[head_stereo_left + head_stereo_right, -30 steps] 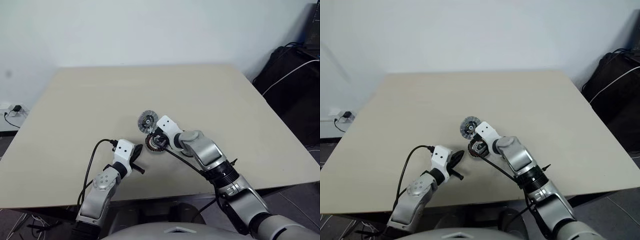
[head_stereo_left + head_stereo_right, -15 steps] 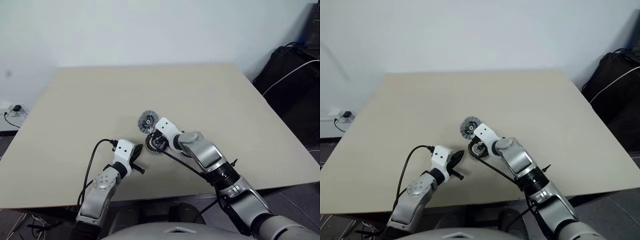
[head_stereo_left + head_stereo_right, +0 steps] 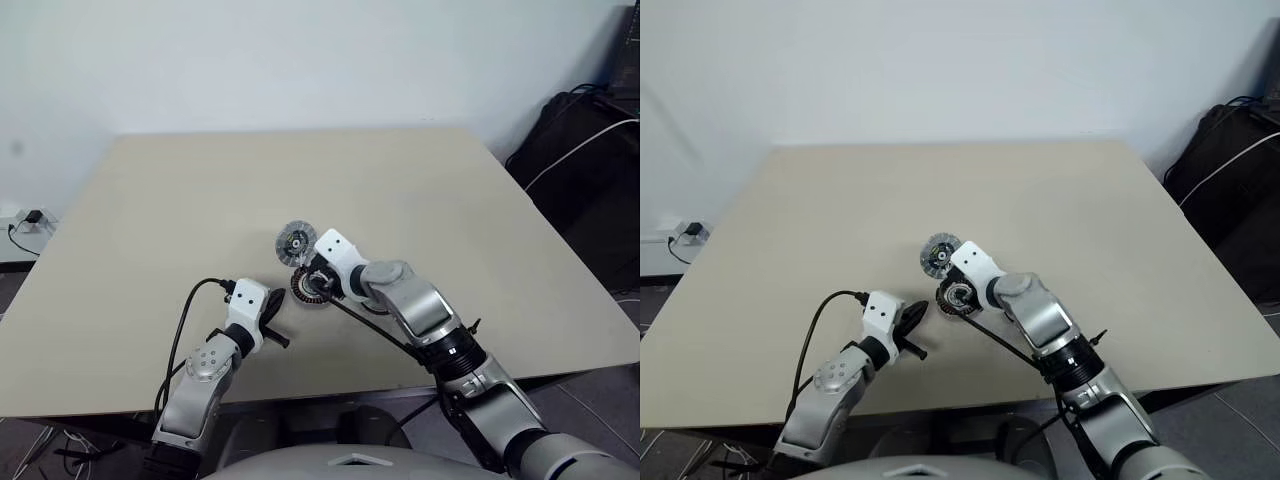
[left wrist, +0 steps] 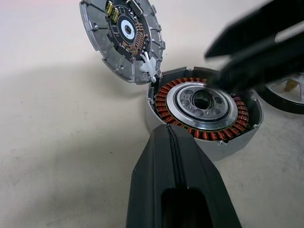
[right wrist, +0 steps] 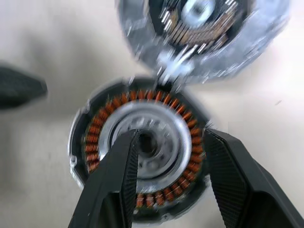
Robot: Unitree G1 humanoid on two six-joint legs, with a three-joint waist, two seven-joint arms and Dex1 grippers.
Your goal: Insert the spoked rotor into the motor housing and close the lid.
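Two grippers over worktop (image 3: pixel 150 200), toward its near edge. Motor housing (image 4: pixel 204 107) mid-worktop, lid (image 4: pixel 122 35) touching its far side. Right gripper (image 5: pixel 168 154) parted, empty, above housing. Left gripper (image 4: pixel 172 142) clenched, empty, near housing. Spoked rotor (image 4: pixel 285 92) beside housing.

Since the earlier frames our right gripper (image 5: pixel 168 156) has parted its fingers (image 5: pixel 116 180) and lifted slightly; they now stand apart, empty, over the motor housing (image 5: pixel 142 152).
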